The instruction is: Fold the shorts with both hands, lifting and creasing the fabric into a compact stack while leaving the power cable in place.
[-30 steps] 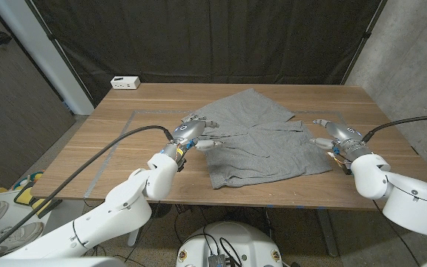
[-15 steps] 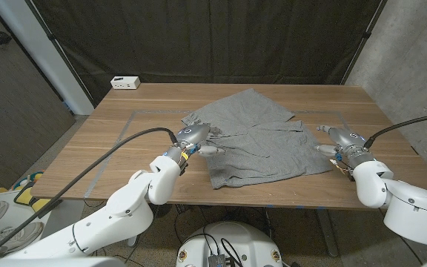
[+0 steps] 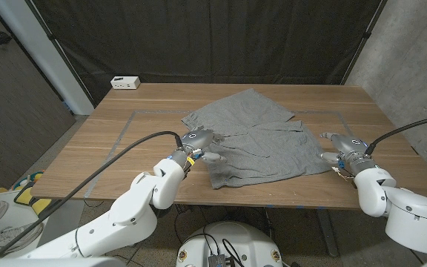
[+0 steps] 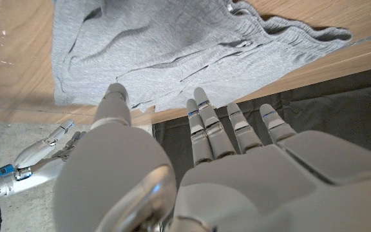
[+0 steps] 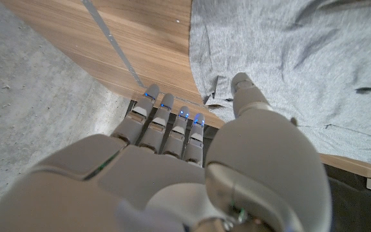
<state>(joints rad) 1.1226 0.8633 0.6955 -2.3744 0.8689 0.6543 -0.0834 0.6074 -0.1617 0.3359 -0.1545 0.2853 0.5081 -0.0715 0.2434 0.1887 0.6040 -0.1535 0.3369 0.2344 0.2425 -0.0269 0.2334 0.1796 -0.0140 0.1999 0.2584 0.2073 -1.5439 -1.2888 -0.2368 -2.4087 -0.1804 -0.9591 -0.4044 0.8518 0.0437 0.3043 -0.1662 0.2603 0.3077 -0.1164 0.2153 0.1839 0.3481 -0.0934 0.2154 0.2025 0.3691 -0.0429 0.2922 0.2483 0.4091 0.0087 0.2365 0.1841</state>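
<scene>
Wooden table [image 3: 124, 159]: fills the middle of the head view, a curtain [image 3: 221, 37] hanging behind its far edge.

Shorts [image 3: 254, 141]: spread on the table, centre to right of centre, one part reaching toward the far side, the rest toward the near edge.

Left hand [image 3: 197, 141]: at the shorts' left edge, just over the cloth; in the left wrist view [image 4: 192, 174] its fingers reach toward the shorts [image 4: 172, 45].

Right hand [image 3: 343, 145]: just beside the shorts' right edge; in the right wrist view [image 5: 192, 161] the cloth [image 5: 288, 58] lies beyond the fingertips.

Small box [image 3: 125, 82]: far left corner of the table, well apart from the shorts.

Tape lines [image 3: 121, 137]: on the tabletop, left of the shorts.
</scene>
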